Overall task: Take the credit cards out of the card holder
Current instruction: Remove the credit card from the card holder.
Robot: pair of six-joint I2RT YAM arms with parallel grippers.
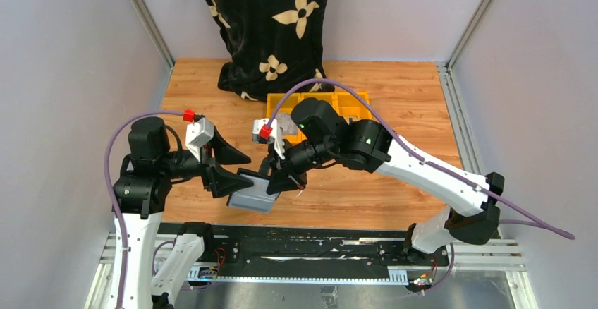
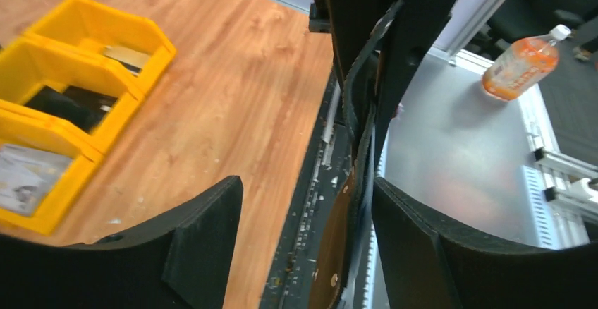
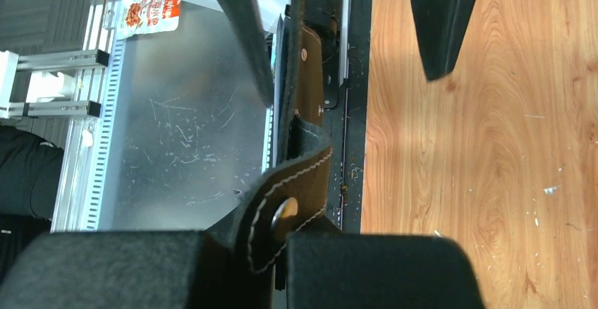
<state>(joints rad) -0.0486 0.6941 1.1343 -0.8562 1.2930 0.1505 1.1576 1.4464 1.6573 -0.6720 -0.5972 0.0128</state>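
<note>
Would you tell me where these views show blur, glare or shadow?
Top external: evenly lit and sharp, with soft shadows on the table. Left wrist: the left gripper is dark and soft-edged near the lens. Right wrist: the right gripper is a blurred mass, the card holder crisp, with a hazy sheen on the metal sheet.

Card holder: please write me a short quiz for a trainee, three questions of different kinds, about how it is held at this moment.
1. True or false: the card holder lies flat on the table, with nothing touching it.
2. Which part of the card holder do the right fingers pinch? A) its tab with the snap; B) a card slot; C) a loose card.
3. Fill in: in the left wrist view, the left fingers stand ____, with the holder edge-on between them.

Key: 1 false, it is held up at the near edge of the table; 2 A; 3 open.
</note>
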